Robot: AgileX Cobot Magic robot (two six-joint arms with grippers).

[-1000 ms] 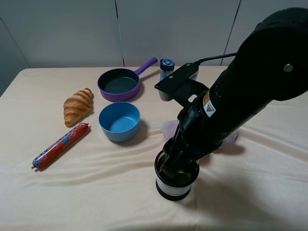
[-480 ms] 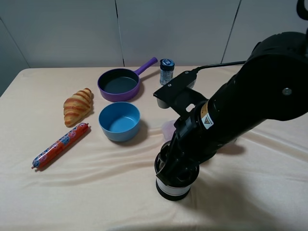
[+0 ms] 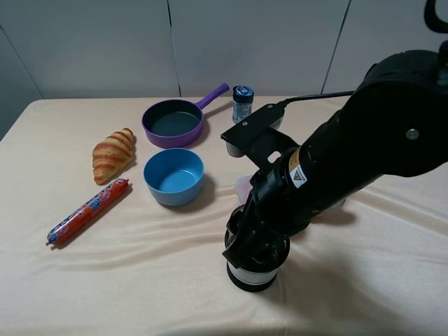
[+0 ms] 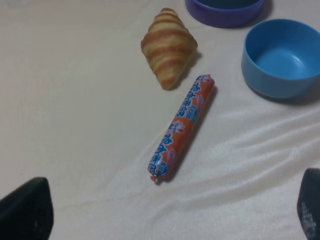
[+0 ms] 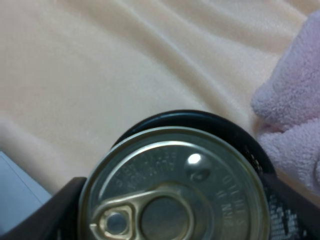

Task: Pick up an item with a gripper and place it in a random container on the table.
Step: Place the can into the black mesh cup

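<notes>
The tin can (image 5: 172,192) is standing upright, its short axis running vertical and its silver pull-tab lid facing straight into the right wrist camera. It is sitting at the mouth of the container (image 3: 250,274), whose black rim is showing as an arc around part of the lid. The right end effector (image 5: 180,207) is gripping the can, with one dark finger pressing at each side of the lid. The exterior view is hiding the can entirely behind the arm, showing only the container on the table (image 3: 140,280) with a pink cloth (image 5: 292,120) just beside it. The left end effector (image 4: 167,207) is hanging wide open, holding nothing, over a sausage (image 4: 182,127) well apart from the container.
</notes>
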